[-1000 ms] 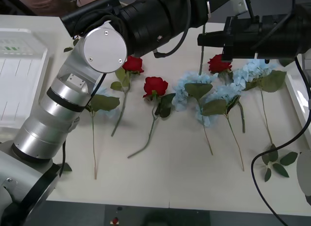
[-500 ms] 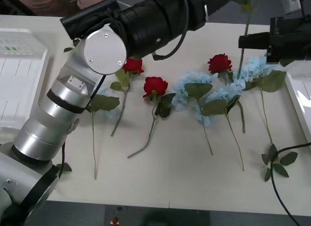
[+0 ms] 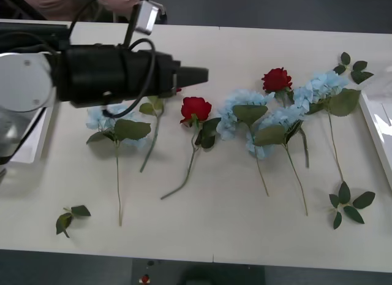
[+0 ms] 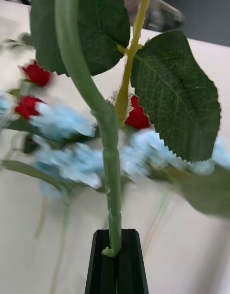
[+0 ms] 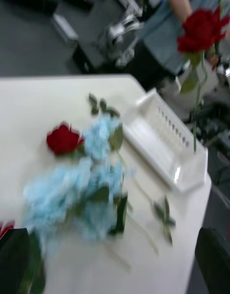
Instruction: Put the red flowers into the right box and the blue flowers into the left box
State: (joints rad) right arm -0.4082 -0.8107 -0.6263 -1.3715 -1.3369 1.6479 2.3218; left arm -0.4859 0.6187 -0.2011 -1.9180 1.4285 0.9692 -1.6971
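Note:
My right gripper is shut on the thin green stem of a red flower, held upright in the air above the right box. Three more red flowers lie on the table, one mostly hidden behind my left gripper, one in the middle and one farther right. Blue flowers lie at the left, in the middle and at the right. My left gripper is open and holds nothing. Its black arm reaches in from the left, above the left box.
Loose green leaf sprigs lie at the front left, front right and back right. The right box's rim shows at the table's right edge. A person stands beyond the table.
My right arm has carried the stem off to the right and out of the front view. The left arm has swung back to the left, uncovering the table's left side.

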